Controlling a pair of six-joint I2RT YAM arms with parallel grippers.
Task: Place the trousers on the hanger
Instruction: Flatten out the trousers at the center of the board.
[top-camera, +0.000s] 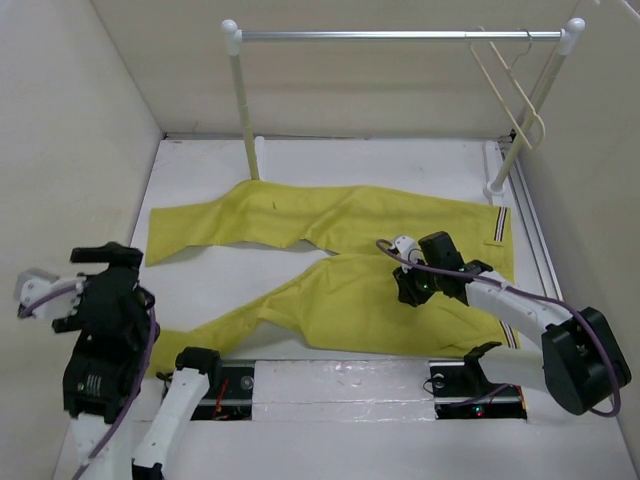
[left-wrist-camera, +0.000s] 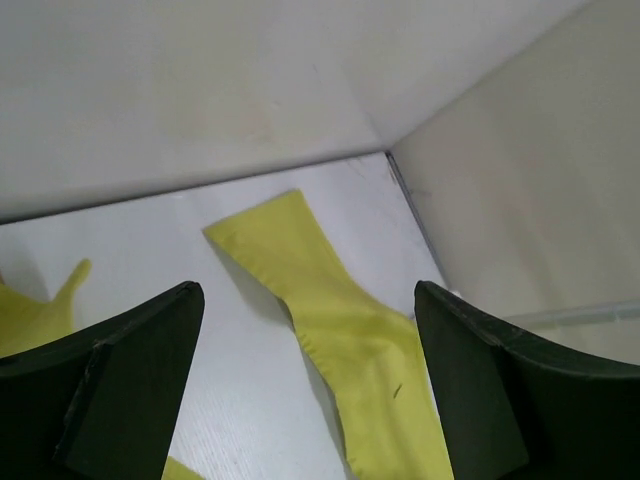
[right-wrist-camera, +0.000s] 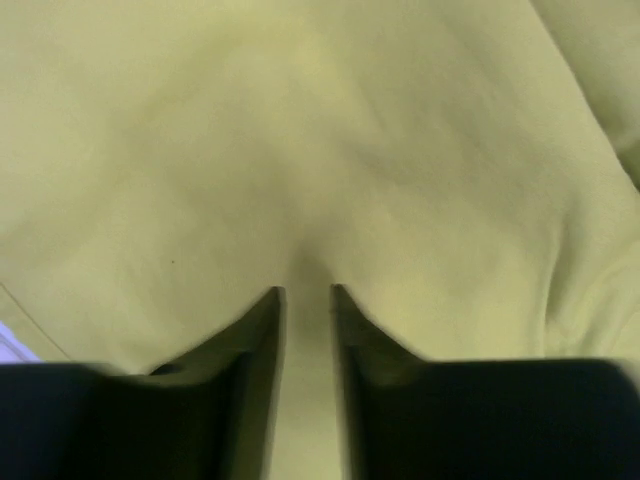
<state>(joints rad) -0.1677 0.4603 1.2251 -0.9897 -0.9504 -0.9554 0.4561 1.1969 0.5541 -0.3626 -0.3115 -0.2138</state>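
Note:
The mustard-yellow trousers lie flat on the white table, legs spread to the left and the waistband with its striped tab at the right. The cream-white hanger hangs by its hook at the right end of the rail. My right gripper is down on the near leg close to the crotch. In the right wrist view its jaws stand almost together with yellow cloth lying beneath them. My left gripper is raised at the far left, open and empty; a trouser leg lies below it.
A metal rail on two white posts spans the back of the table. Beige walls close in on the left, back and right. The arm bases sit along the near edge.

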